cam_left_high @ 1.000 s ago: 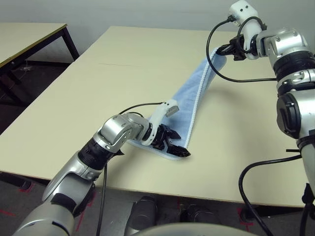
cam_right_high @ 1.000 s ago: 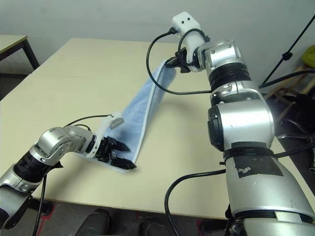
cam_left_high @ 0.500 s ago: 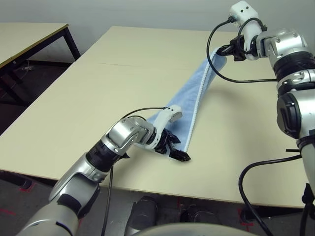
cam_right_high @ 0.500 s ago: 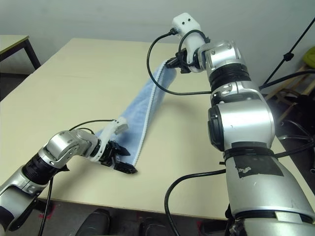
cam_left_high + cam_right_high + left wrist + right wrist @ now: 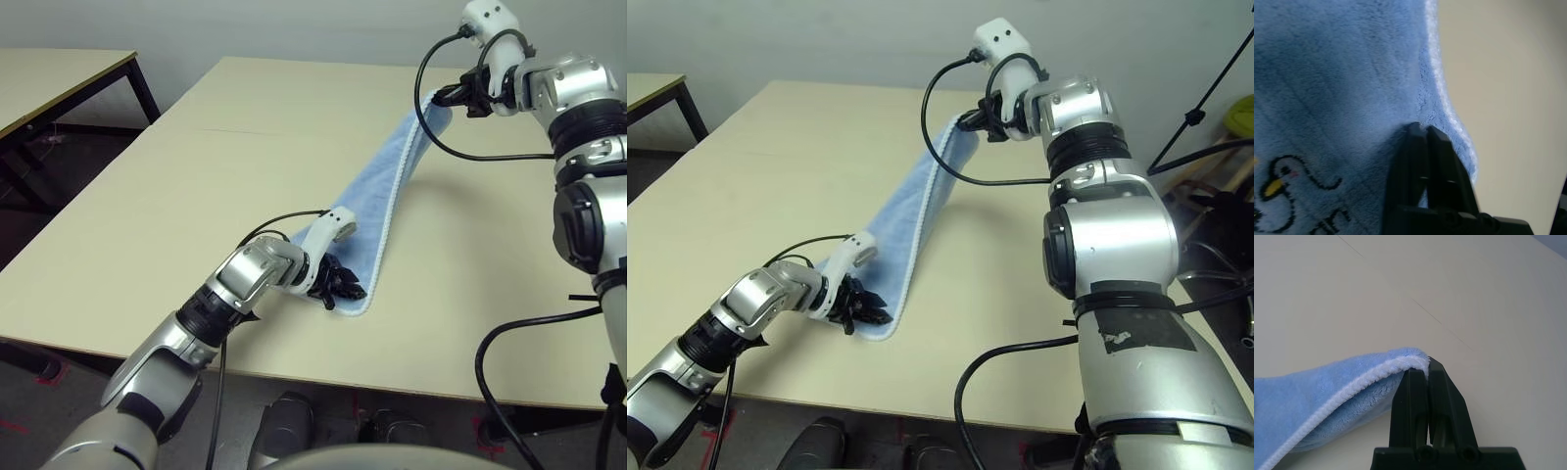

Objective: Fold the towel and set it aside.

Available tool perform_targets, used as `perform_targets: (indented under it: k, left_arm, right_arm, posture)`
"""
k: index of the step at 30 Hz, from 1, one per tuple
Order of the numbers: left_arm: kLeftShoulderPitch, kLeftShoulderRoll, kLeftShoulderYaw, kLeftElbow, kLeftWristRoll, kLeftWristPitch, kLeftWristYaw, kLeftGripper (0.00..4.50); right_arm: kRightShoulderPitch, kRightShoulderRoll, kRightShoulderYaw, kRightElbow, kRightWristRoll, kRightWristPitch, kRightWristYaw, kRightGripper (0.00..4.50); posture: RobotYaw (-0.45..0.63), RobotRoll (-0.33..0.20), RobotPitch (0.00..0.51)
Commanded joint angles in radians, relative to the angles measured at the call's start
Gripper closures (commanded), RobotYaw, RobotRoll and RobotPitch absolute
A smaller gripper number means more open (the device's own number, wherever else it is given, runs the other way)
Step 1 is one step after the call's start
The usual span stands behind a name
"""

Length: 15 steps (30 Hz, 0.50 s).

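The towel point(image 5: 382, 191), light blue with a white stitched edge, runs as a long doubled strip from the table's near side up to the far right. My left gripper point(image 5: 345, 288) is shut on the towel's near end just above the table. The left wrist view shows its fingers point(image 5: 1422, 161) pinched into the blue cloth point(image 5: 1342, 73) beside a small dark embroidered duck with lettering point(image 5: 1283, 196). My right gripper point(image 5: 446, 97) is shut on the far end and holds it lifted. In the right wrist view its fingers point(image 5: 1422, 396) clamp the white-edged corner point(image 5: 1400, 363).
The cream table point(image 5: 196, 186) spreads wide to the left of the towel and beyond it. A second table point(image 5: 59, 73) with a dark frame stands at the far left across a gap of floor. Black cables loop from both wrists.
My left gripper has shut on the towel's near end, after standing open over it. The right gripper keeps its hold on the far end, slightly higher.
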Motion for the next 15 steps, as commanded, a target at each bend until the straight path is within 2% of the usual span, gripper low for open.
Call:
perform_targets:
  k: [1, 9, 13, 15]
  left_arm:
    - [0.017, 0.025, -0.037, 0.048, 0.036, 0.001, -0.032, 4.47]
    - [0.024, 0.096, 0.019, 0.005, 0.025, -0.015, -0.098, 4.47]
    - [0.023, 0.181, 0.043, -0.030, 0.032, -0.048, -0.144, 4.47]
    - [0.016, 0.247, 0.056, -0.021, 0.054, -0.091, -0.173, 4.47]
  right_arm:
    - [-0.015, -0.006, -0.013, -0.001, 0.007, 0.004, 0.010, 4.50]
    - [0.009, -0.024, -0.015, -0.013, 0.009, 0.022, 0.030, 4.50]
    - [0.018, -0.035, -0.016, -0.020, 0.010, 0.033, 0.035, 4.50]
    - [0.026, -0.040, -0.014, -0.028, 0.010, 0.042, 0.047, 4.50]
  posture:
    - [0.21, 0.000, 0.014]
    - [0.21, 0.000, 0.009]
    - [0.21, 0.000, 0.009]
    - [0.20, 0.000, 0.008]
